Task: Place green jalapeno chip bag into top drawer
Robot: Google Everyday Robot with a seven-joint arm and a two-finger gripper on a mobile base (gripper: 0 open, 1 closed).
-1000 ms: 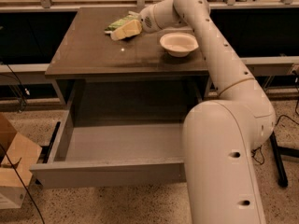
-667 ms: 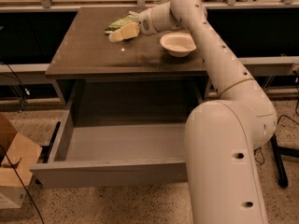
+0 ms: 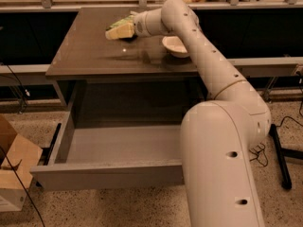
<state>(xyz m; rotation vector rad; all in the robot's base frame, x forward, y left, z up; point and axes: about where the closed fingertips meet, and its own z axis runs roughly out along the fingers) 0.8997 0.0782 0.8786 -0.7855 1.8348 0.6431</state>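
The green jalapeno chip bag (image 3: pixel 120 27) is at the back of the grey-brown table (image 3: pixel 90 58), left of centre. It lies by the end of my arm, on the tabletop. My gripper (image 3: pixel 131 27) is open at the bag's right end. The top drawer (image 3: pixel 109 176) is pulled fully out below the table's front edge. Its inside is bare and its flat front panel faces the camera. My arm reaches from the lower right over the table's right side.
A round white bowl (image 3: pixel 175 45) sits on the table just right of the gripper, under my arm. A cardboard box (image 3: pixel 14 174) stands on the floor left of the drawer. A black stand base (image 3: pixel 280 160) and cables lie on the floor at right.
The gripper has moved down a little, still open. The view has not shifted, so the table and drawer sit where they were.
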